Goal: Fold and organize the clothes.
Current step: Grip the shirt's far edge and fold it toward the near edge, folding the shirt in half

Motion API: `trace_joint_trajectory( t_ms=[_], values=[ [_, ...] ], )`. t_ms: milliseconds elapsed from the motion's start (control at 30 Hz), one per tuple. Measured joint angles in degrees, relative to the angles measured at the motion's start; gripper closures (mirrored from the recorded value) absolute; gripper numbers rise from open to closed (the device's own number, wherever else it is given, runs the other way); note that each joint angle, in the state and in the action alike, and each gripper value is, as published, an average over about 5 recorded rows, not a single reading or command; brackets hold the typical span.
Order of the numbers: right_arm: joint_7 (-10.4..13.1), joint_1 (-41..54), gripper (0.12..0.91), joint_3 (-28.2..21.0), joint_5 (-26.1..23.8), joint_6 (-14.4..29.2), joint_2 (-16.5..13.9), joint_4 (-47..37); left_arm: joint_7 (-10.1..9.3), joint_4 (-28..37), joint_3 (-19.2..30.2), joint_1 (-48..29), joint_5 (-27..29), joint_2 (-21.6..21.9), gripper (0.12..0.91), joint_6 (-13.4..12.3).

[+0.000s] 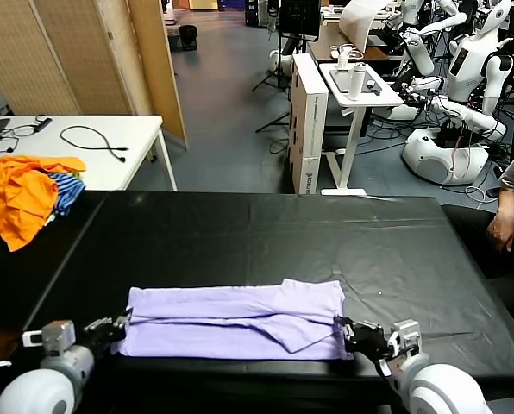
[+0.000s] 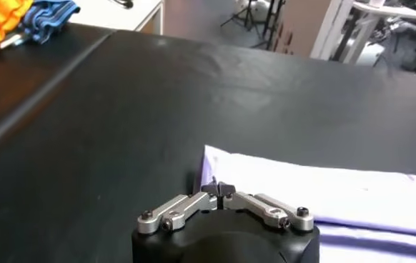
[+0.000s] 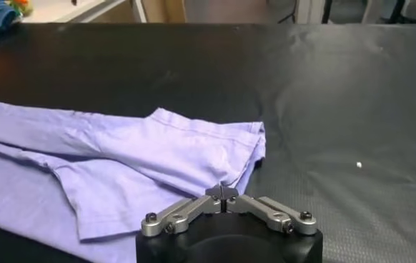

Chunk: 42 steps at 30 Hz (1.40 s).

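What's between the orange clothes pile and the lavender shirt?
Only bare black table between the orange pile and the lavender T-shirt, per head view.

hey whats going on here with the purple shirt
A two-armed robot is folding a pale lavender T-shirt on a black table. The shirt lies folded into a long band near the table's front edge. The left claw sits at the band's left end and the right claw at its right end, both partly open at the cloth's edge. A pile of orange and blue clothes waits at the far left, and a person's hand rests at the table's right side.
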Motion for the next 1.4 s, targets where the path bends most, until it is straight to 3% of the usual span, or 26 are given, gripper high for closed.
trace_joint_trajectory(
  t_ms=[167,233,300,567,767,1067,1267,1400],
  values=[
    [1.60,2.29,0.182,1.25,3.39,0.00,0.27,0.62,-0.75,-1.05,-1.95,0.65,-1.06,-0.37,0.214,0.57],
    [2.61,3.94,0.135,1.09,3.89,0.00,0.88,-0.15,-0.58,-1.06,-2.60,0.21,-2.24,-0.27,0.148,0.19],
    [3.42,5.94,0.123,0.61,4.03,0.00,1.68,-1.53,-0.12,-0.83,-2.93,-0.56,-3.22,-0.18,0.130,-0.81],
    [4.15,13.75,0.118,-2.26,2.73,0.00,5.33,-9.57,2.39,1.65,-0.97,-5.50,-3.76,-0.10,0.123,-5.88],
    [4.12,16.26,0.118,-3.63,1.62,0.00,7.40,-14.16,4.60,4.67,2.72,-9.61,-2.35,-1.01,0.123,-5.29],
    [3.76,15.74,0.119,-4.48,0.09,0.00,9.50,-16.10,5.15,8.27,5.87,-11.91,-0.46,-2.30,0.126,-4.05],
    [3.31,15.29,0.191,-4.64,-0.86,0.00,10.09,-16.79,5.02,8.56,6.04,-11.17,-0.12,-2.70,0.212,-3.60],
    [2.96,15.34,0.277,-4.68,-1.42,0.02,10.49,-17.38,5.11,8.92,6.14,-11.10,0.02,-3.00,0.352,-3.43]
  ],
)
